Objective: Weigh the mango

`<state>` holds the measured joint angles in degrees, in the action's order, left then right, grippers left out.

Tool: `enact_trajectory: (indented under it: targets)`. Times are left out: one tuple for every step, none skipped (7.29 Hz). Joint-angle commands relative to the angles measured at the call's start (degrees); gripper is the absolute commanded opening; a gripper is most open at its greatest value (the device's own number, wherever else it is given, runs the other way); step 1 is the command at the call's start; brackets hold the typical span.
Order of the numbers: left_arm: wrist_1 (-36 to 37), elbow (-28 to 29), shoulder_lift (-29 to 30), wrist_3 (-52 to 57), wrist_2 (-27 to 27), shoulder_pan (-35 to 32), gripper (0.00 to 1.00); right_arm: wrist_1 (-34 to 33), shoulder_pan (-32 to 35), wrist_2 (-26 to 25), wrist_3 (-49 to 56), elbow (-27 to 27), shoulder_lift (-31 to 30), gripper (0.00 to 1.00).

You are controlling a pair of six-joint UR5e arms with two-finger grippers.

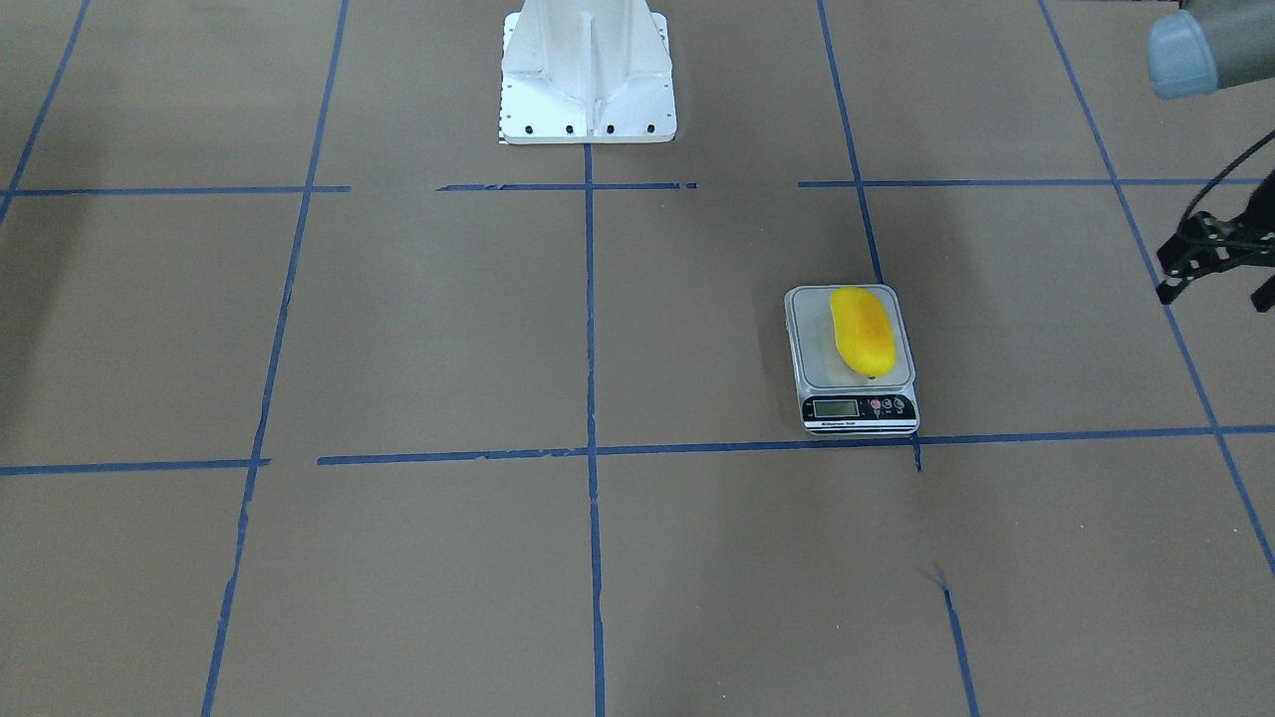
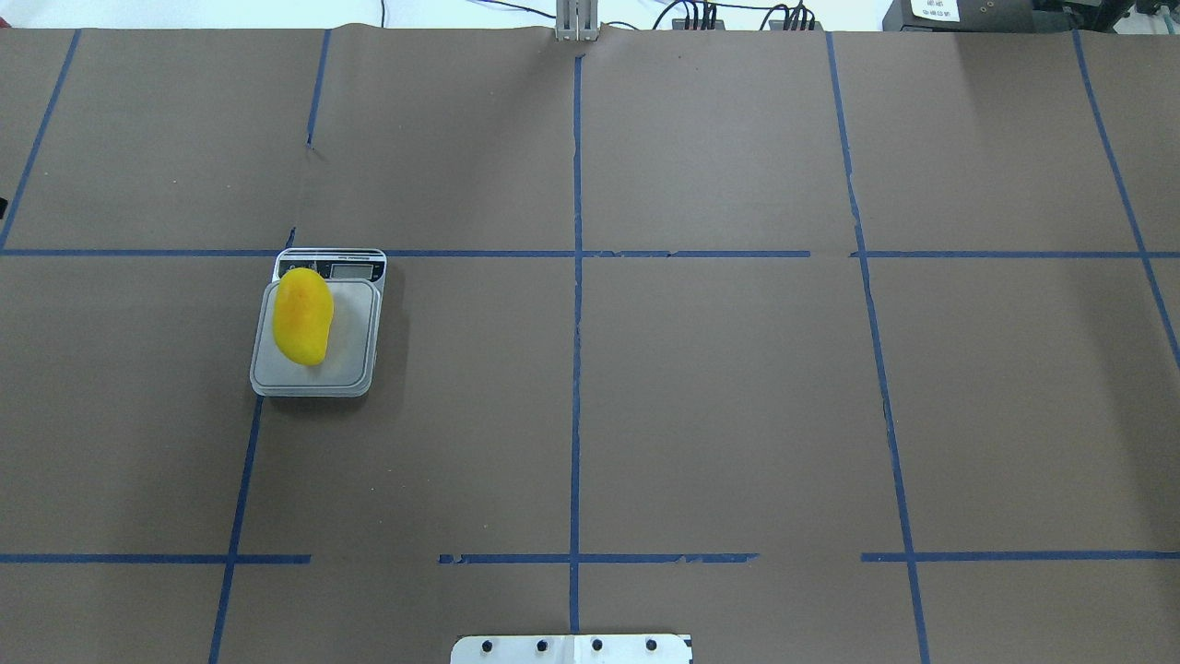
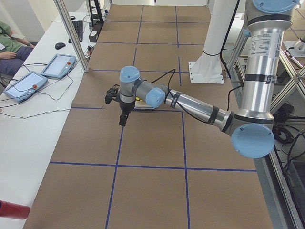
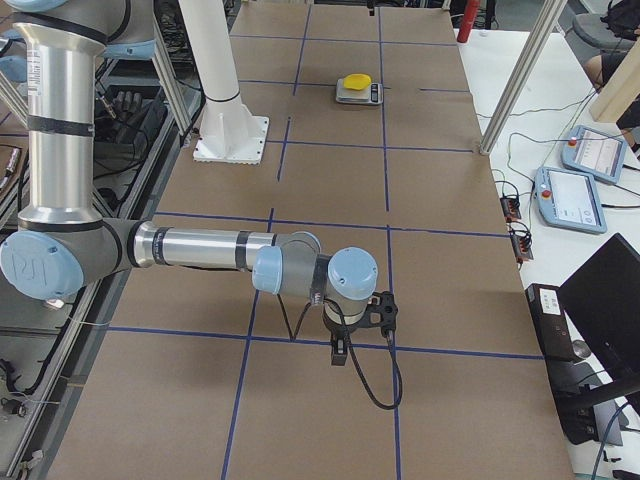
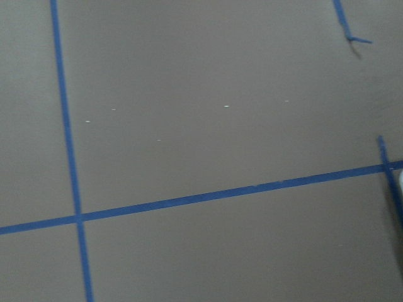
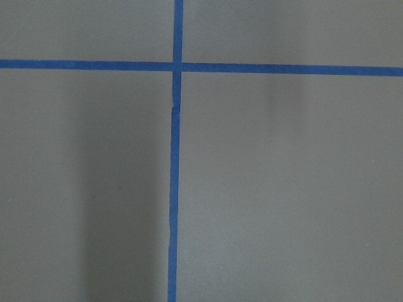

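Lying on the platform of the scale (image 1: 809, 370), the mango (image 1: 864, 331) runs lengthwise from the display end toward the robot. It sits on the half of the platform nearer the robot's left. From overhead, the mango (image 2: 302, 315) reaches up to the display strip and covers its near corner. It is bright yellow with an orange blush along the top, and nothing touches it but the platform. The scale (image 2: 358, 371) stands on the robot's left half of the table (image 2: 737, 415). Its display faces the operators' side, and that edge rests against a line of blue tape (image 2: 576, 369) in the grid laid over the brown paper.

The left gripper (image 1: 1213, 284) hangs in the air well apart from the scale, farther out toward the robot's left, at the edge of the front-facing view. Its two black fingers (image 1: 1165, 289) stand wide apart with nothing between them. Seen from the table's left end, the left arm (image 3: 190, 105) stretches out low over the table, and its wrist hides most of the scale.

The right gripper (image 4: 362, 328) hovers over the opposite half of the table, far from the mango (image 4: 356, 81). It shows only in the side view, where its claw stands wide open. Both wrist cameras see only paper and tape, save for a sliver of the scale at the edge of the left one's view. The white base (image 1: 588, 95) stands at the middle of the table's robot-side edge.
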<state>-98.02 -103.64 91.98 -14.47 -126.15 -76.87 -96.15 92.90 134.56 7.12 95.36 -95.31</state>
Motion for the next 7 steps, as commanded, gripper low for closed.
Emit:
enact_trajectory:
  targets:
    - [-0.1,8.6,-1.5,13.6,-0.3,-9.0,1.00,0.1,0.0,0.0,0.0,0.0,0.0,1.00]
    - [0.1,12.8,-1.5,16.8,-0.7,-13.6,1.00,0.0,0.0,0.0,0.0,0.0,0.0,1.00]
    - [0.3,14.4,-1.5,18.9,-4.2,-15.2,1.00,0.0,0.0,0.0,0.0,0.0,0.0,1.00]
    - [0.9,14.3,-2.7,18.8,-7.5,-15.4,1.00,0.0,0.0,0.0,0.0,0.0,0.0,1.00]
    - [1.0,13.8,-4.6,18.6,-9.4,-15.3,1.00,0.0,0.0,0.0,0.0,0.0,0.0,1.00]
    - [1.7,13.4,-5.5,18.6,-9.6,-15.3,1.00,0.1,0.0,0.0,0.0,0.0,0.0,1.00]
    - [5.2,12.0,-5.5,18.6,-10.2,-15.3,1.00,0.1,0.0,0.0,0.0,0.0,0.0,1.00]
